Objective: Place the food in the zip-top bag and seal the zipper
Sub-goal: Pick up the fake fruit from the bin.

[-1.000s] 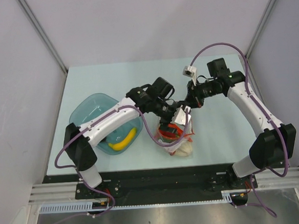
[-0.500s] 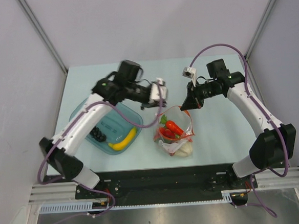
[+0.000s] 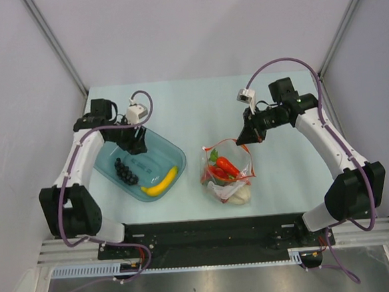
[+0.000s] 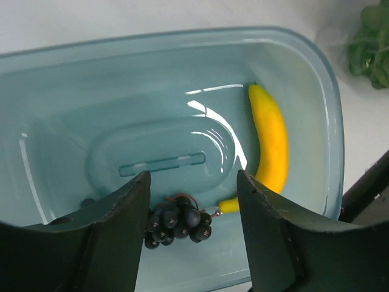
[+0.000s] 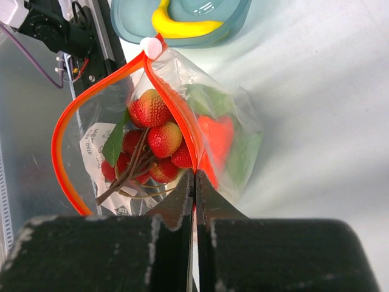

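The zip-top bag [image 3: 227, 175] lies mid-table with its mouth held up and wide. My right gripper [image 3: 245, 140] [image 5: 194, 177] is shut on the bag's red-orange zipper [image 5: 182, 131] edge. Inside the bag are the red berry cluster [image 5: 152, 139], the red-orange pepper [image 3: 226, 165] [image 5: 217, 137] and the pale cabbage [image 3: 237, 196]. My left gripper [image 3: 136, 143] [image 4: 192, 182] hangs open over the teal bowl [image 3: 107, 155] [image 4: 182, 48], nothing between its fingers. Below it lie the dark grape bunch [image 3: 124, 171] [image 4: 177, 225] and, to the right, the yellow banana [image 3: 161, 183] [image 4: 271, 146].
The bowl stands at the table's left, its near rim close to the front edge. The right arm's purple cable [image 3: 289, 60] arches over the back right. Grey walls close in the table on the left, right and back.
My left arm has swung away from the bag's mouth to the left and now hangs over the bowl, jaws open. The pepper now shows in the bag. The right gripper has not moved.
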Controlling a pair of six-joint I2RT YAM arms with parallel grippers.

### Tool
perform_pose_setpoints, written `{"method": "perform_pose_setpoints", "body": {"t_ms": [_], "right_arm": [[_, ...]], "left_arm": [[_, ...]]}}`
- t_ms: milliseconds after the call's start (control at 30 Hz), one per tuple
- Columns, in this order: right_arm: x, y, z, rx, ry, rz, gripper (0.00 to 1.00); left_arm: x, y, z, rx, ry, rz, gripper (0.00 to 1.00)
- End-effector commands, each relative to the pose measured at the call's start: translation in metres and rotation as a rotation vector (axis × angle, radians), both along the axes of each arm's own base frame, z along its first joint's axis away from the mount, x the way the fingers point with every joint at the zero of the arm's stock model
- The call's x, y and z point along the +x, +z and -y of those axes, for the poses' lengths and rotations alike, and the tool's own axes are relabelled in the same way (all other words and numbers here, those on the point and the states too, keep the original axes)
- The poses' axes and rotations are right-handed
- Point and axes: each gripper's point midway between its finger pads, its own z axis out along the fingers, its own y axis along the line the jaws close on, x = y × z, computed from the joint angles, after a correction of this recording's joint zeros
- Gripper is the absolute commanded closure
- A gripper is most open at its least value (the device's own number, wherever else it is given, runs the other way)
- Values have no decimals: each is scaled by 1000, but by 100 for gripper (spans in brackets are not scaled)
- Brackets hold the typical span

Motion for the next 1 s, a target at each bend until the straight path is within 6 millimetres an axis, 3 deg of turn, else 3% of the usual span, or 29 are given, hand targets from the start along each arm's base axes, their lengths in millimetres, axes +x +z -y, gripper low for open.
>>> {"method": "perform_pose_setpoints", "body": {"t_ms": [0,167,267,467,700,767,833,867,900,967], "right_arm": [[-4,-1,2,-21,16,21,100],[-3,-5,3,-33,11,12,100],[-3,-5,4,-35,6,14,100],[-2,-6,5,-42,3,13,100],[1,-6,7,-43,-2,11,100],[1,-6,7,-45,-2,12,100],[1,-6,8,-45,-4,11,100],[0,-6,8,-45,-3,7,100],[1,-7,8,-45,-4,8,100],[-2,-7,9,-42,-2,-1,100]], "left_arm": [[-19,-25,5,37,-28,-111,37],[-37,-62,50,80,-95,-160,33],[-42,-83,67,109,-107,-199,31],[-47,-117,82,151,-106,-300,30],[-47,-150,81,180,-47,-357,34],[-44,-152,79,191,-24,-354,36],[-38,-143,81,177,-9,-336,44],[-35,-132,83,153,6,-321,48],[-35,-124,83,141,12,-317,59],[-29,-95,87,89,36,-266,67]]}}
